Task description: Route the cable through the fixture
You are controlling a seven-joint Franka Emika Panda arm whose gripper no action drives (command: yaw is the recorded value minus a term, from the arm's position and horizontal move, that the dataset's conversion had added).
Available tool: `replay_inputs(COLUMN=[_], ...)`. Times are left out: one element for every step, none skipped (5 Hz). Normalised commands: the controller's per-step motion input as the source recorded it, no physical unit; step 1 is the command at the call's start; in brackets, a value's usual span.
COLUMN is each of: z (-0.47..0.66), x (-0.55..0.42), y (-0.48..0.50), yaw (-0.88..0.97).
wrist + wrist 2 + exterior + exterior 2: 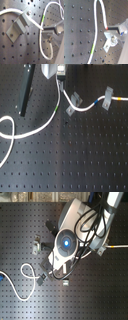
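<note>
End effector (47,32) pinches the unlabelled white cable (42,47).

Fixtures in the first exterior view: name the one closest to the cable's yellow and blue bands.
The lone fixture toward the first exterior view's right, beside the bands on the cable; the other sits nearer the middle.

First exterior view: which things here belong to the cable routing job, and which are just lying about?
Belongs to the job: the cable; the grey fixture clips; the hand, which seems closed on the cable.
Just there: the black post at the first exterior view's left; the perforated table, which only bears everything.
</note>
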Motion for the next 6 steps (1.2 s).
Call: replay_inputs(z=[0.00, -0.32, -0.59, -0.52, -0.38, -0.28], x=[0.000, 0.078, 0.136, 0.141, 0.236, 0.274], y=[0.000, 0.078, 0.090, 0.013, -0.218, -0.507], yaw=[0.00, 0.00, -0.04, -0.05, 0.00, -0.37])
